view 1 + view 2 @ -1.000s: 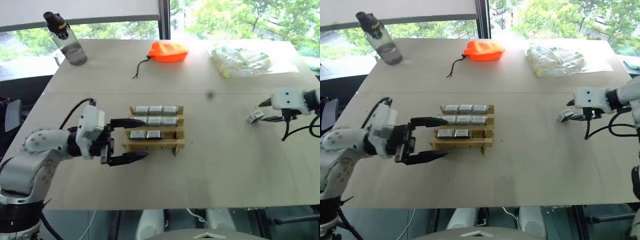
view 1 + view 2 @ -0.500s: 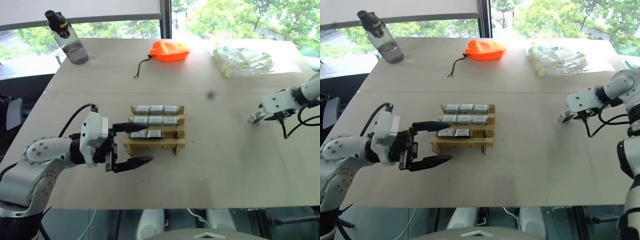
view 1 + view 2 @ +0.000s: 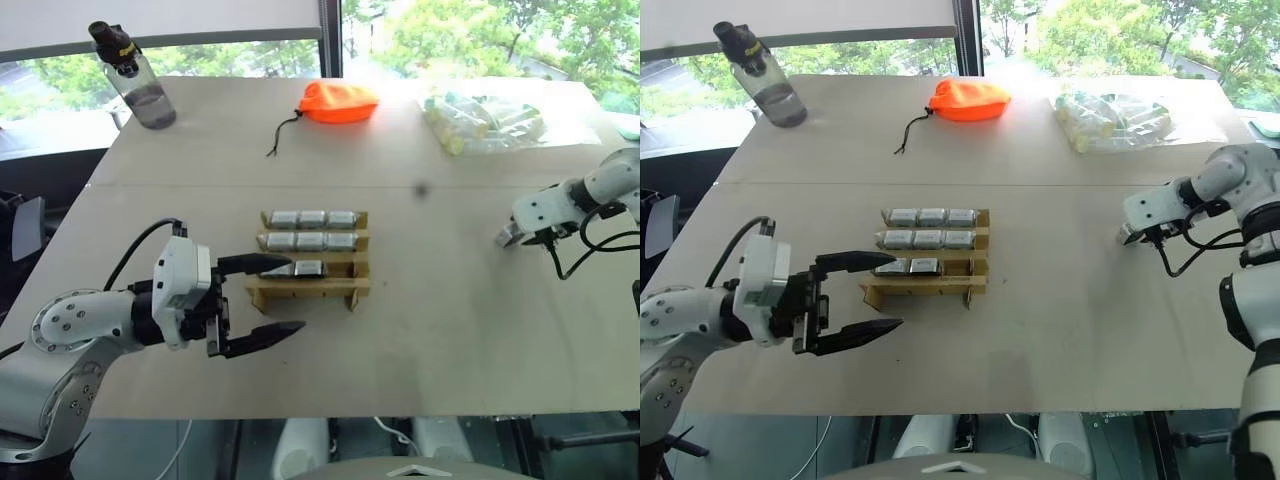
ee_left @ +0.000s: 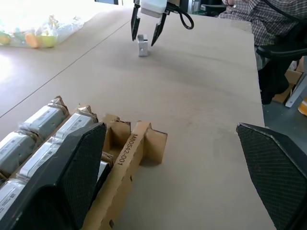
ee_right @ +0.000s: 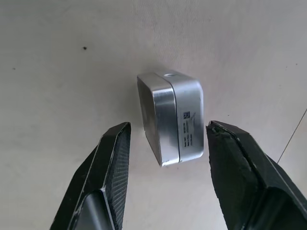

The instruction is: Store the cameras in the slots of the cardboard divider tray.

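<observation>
The right claw [image 5: 165,179] hangs part-open over the last loose camera [image 5: 172,116] on the table [image 3: 450,330], fingers either side without touching, seemingly lined up to pinch it. Its label is too small to read. The left claw [image 3: 265,296] gapes wide and empty beside the cardboard tray [image 4: 125,160], stamped "M80542-001"; one slot is free.

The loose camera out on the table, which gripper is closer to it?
Right. The right gripper straddles the loose camera; the left gripper sits across the table beside the cardboard tray.
</observation>
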Robot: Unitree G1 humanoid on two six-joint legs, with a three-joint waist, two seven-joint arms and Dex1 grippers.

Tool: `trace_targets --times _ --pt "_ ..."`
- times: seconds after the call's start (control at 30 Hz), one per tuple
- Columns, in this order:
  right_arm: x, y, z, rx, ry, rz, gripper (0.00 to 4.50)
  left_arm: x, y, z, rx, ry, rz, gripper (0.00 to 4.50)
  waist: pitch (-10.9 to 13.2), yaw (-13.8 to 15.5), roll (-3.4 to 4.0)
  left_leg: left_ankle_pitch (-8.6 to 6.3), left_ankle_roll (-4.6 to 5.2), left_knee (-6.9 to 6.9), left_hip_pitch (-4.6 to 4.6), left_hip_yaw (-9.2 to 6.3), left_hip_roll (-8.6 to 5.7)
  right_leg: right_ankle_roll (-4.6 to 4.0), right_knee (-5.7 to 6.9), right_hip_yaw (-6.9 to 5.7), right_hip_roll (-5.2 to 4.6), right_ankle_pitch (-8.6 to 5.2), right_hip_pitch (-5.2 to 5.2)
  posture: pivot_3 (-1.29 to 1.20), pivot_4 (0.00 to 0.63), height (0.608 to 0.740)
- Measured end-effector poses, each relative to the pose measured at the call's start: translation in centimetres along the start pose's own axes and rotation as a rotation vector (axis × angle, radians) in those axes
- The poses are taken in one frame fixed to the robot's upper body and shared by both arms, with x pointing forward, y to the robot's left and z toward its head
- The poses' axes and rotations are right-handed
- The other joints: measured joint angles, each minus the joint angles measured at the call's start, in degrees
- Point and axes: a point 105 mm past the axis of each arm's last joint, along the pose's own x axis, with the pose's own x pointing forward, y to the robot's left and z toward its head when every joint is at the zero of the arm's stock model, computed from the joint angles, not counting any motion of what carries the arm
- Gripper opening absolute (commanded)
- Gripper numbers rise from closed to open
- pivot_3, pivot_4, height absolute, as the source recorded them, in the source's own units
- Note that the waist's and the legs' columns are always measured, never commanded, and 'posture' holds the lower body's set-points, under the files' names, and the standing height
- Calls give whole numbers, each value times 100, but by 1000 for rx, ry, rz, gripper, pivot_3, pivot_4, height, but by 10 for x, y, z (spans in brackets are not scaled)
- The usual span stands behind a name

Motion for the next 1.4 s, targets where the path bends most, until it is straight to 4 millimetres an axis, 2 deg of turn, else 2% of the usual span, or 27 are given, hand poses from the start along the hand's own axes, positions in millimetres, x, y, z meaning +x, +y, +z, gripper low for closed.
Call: trace_targets --times 0.07,0.17,0.23,0.27,0.43,0.53,0.73,0.87,0.93,1.03,1.2,1.3,1.4 --pt "1 -1 1 -4 -2 1 2478 -2 0 -1 -6 4 13 4500 0 2 0 0 0 0 -1 0 0 0 0 0 -1 0 0 0 150 726" --pt "1 -1 1 -5 1 2 1691 -3 1 -1 -4 5 20 4500 0 11 0 0 0 0 -2 -2 -1 0 0 -2 -1 0 0 0 150 726" --pt "-1 -1 0 -9 10 13 836 -3 1 -2 -6 7 21 4500 -1 4 -2 0 0 0 2 -2 -1 0 0 -1 -1 0 3 0 150 726" --pt "-5 -4 0 -8 15 -2 710 -3 0 -2 -8 9 21 4500 -1 -10 -2 0 0 3 6 0 0 0 0 0 0 0 7 0 150 726" --pt "-6 -2 -1 12 8 5 710 -3 0 -2 -6 10 21 4500 2 -18 3 0 0 2 8 1 0 -1 2 2 1 0 6 0 150 726" --pt "-9 -10 11 75 -98 -21 710 -3 1 -1 1 10 19 4500 2 -20 4 0 0 1 7 2 0 0 1 3 1 0 6 0 150 726" --pt "-12 -33 65 128 -399 -73 710 -1 2 3 34 1 4 4500 2 15 5 0 0 4 1 -12 3 -1 4 -8 -1 1 7 0 150 726" --pt "-14 -26 111 127 -534 -44 710 0 5 -1 20 4 6 4500 6 70 11 0 0 5 -16 -30 -1 -1 -1 -27 -7 1 4 0 150 726" --pt "-23 -22 138 143 -572 -9 710 -2 8 -3 15 6 12 4500 9 73 16 0 0 5 -18 -31 -2 0 0 -29 -7 1 -1 0 150 726" --pt "-29 -26 175 211 -608 14 710 -5 13 -5 5 9 15 4500 8 32 14 0 0 4 -11 -29 -1 -1 7 -26 -1 1 1 0 150 726" --pt "-25 -40 238 392 -590 44 710 -9 22 -4 25 23 21 4500 9 13 15 0 -1 4 -12 -30 -1 -2 20 -24 2 0 -7 0 150 726" --pt "-29 -36 258 413 -549 61 710 -11 25 -5 22 23 25 4500 4 60 8 0 0 3 -37 -51 -11 -2 0 -45 -4 1 -11 0 150 726" --pt "-20 -29 267 420 -520 85 710 -12 26 -6 22 25 25 4500 0 61 -1 0 0 10 -66 -69 -32 1 -2 -60 -14 2 -18 0 150 726"
